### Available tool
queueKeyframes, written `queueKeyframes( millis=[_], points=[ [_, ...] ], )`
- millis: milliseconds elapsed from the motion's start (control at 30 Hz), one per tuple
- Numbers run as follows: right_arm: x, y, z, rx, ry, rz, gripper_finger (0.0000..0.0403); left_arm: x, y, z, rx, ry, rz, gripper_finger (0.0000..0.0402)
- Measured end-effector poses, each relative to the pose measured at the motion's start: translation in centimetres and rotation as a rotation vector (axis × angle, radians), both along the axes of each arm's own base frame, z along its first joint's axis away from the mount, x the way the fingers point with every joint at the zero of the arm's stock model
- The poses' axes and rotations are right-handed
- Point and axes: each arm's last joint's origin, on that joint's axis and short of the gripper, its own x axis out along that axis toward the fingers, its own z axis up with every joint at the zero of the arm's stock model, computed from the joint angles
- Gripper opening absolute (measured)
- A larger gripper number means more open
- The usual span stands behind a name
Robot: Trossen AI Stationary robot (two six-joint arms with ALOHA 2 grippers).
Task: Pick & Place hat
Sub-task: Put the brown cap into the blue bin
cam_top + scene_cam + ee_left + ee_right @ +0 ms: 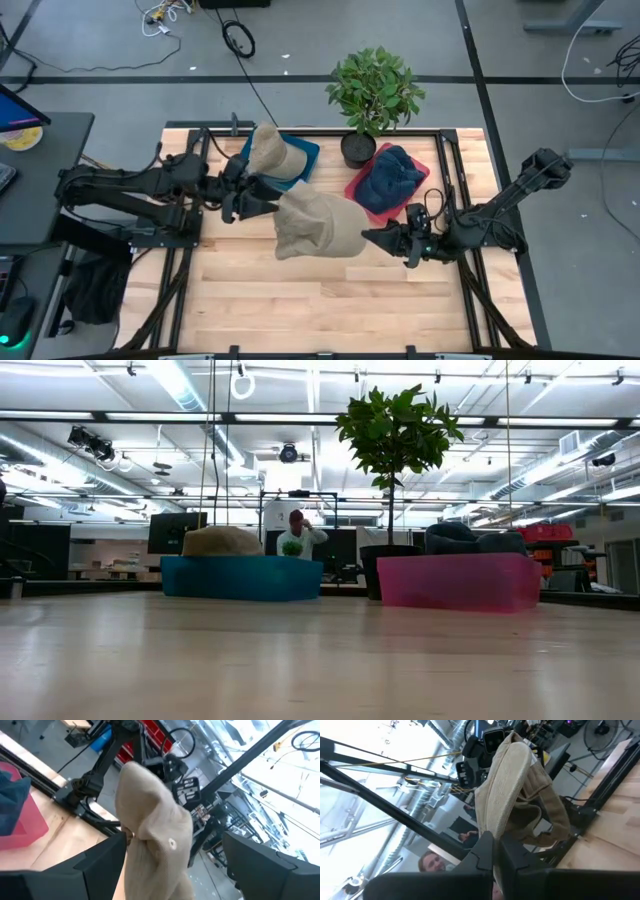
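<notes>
High view looks straight down on the table [320, 310]; low view skims it level; both wrist views share the tan hat [155, 835].

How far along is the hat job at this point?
Done: one tan hat lies in the blue bin, and a blue one in the pink bin. In hand: the right hand is shut on a second tan hat, lifted; the left hand is open beside it. Left: placing it.
</notes>
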Motion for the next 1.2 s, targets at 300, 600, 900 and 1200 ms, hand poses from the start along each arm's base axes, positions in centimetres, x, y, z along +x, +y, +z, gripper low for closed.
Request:
queueKeyframes(
  millis=[300,600,900,1200],
  points=[
    [0.5,-0.9,0.2,0.002,-0.028,0.003,0.0004,1.0,-0.2,-0.7,0.009,0.028,-0.039,0.0335],
    [1.1,-1.8,0.2,-0.002,-0.033,-0.002,0.0004,1.9,-0.3,-1.2,0.022,0.046,-0.048,0.0326],
    [1.4,-2.4,0.2,0.020,-0.033,-0.002,0.0004,2.0,-0.3,-1.4,0.032,0.056,-0.046,0.0189],
    [1.5,-2.4,0.0,0.063,-0.018,0.007,0.0007,2.0,-0.3,-1.4,0.139,0.036,-0.052,0.0010]
  ],
)
